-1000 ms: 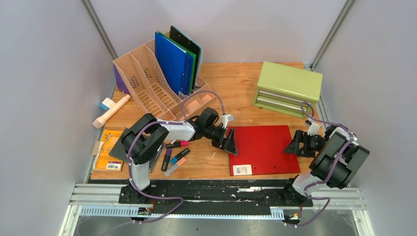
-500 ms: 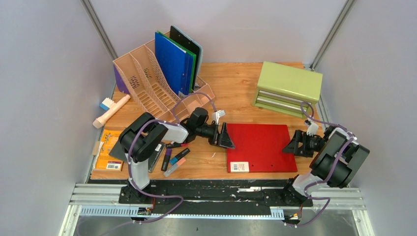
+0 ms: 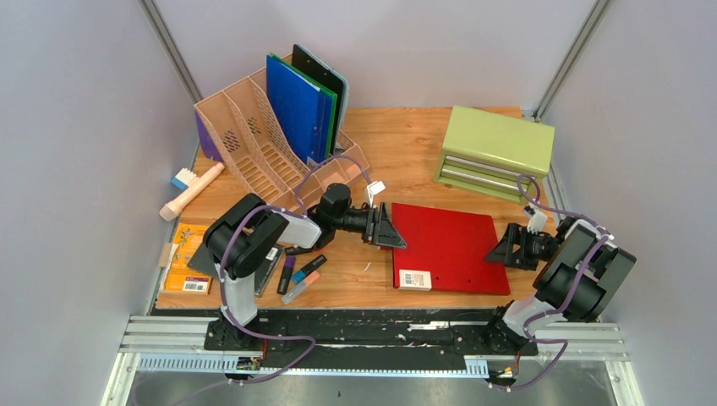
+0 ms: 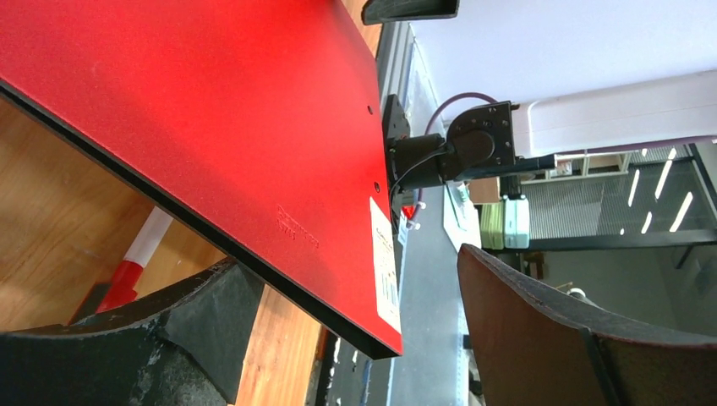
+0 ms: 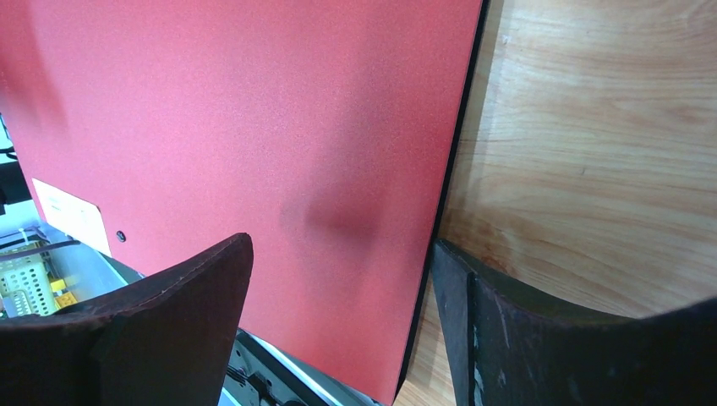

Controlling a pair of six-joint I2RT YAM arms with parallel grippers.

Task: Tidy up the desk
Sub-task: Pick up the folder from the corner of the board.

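Shift over the last second: left tool (image 3: 385, 228) rose a little, and the folder (image 3: 444, 245) slid and skewed with it. It lies right of desk centre, not squared yet, I'd say. Left tool spread, straddling the folder's left edge. Folder: thin, rigid, matte-red board, sticker at front-left corner. Right tool (image 3: 505, 251) spread over the right edge, no pinch.
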